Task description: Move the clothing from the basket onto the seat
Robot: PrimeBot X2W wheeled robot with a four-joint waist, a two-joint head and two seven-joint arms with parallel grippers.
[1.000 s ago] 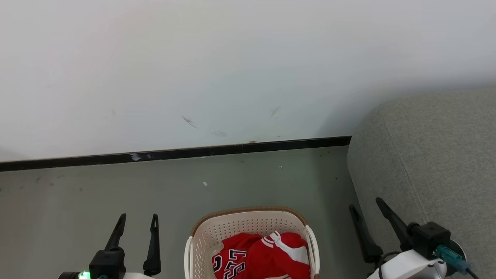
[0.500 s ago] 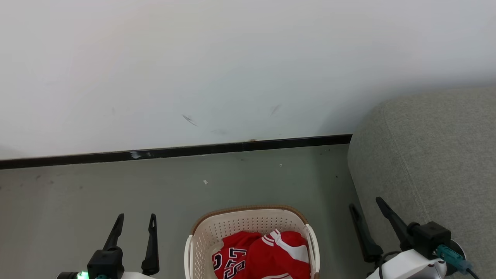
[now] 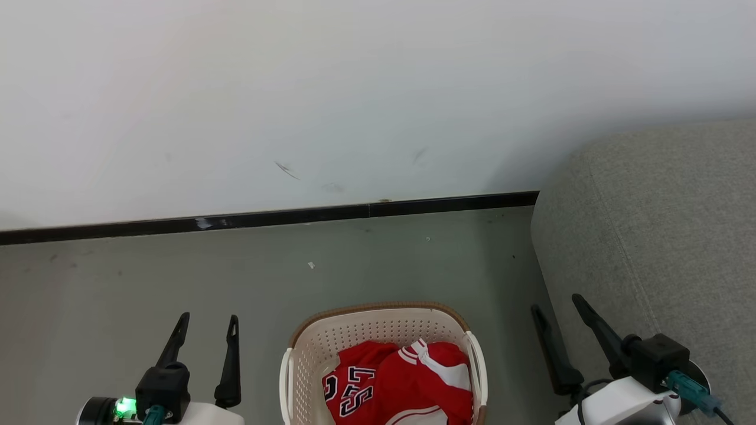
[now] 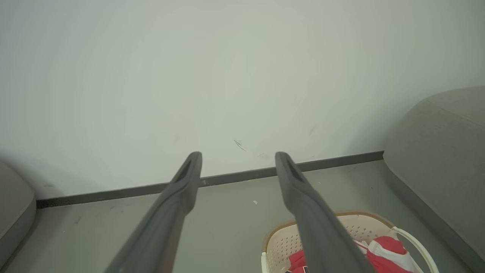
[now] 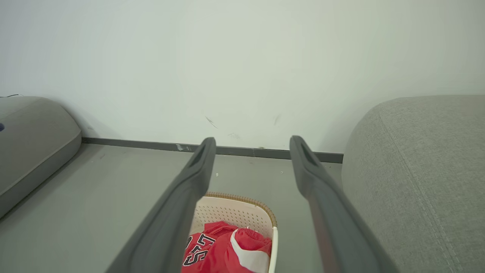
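A grey floor [image 3: 384, 260] meets a white wall [image 3: 354, 88]. The red clothing [image 3: 401, 383] lies bunched inside the basket [image 3: 378, 321], which stands on the floor just left of the grey seat [image 3: 661, 224]. The left gripper [image 3: 210, 319] and right gripper [image 3: 555, 302] hover either side, fingers spread wide, holding nothing.

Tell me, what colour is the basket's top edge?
Brown, with a woven look, around the cream perforated plastic basket; the head view shows it best.
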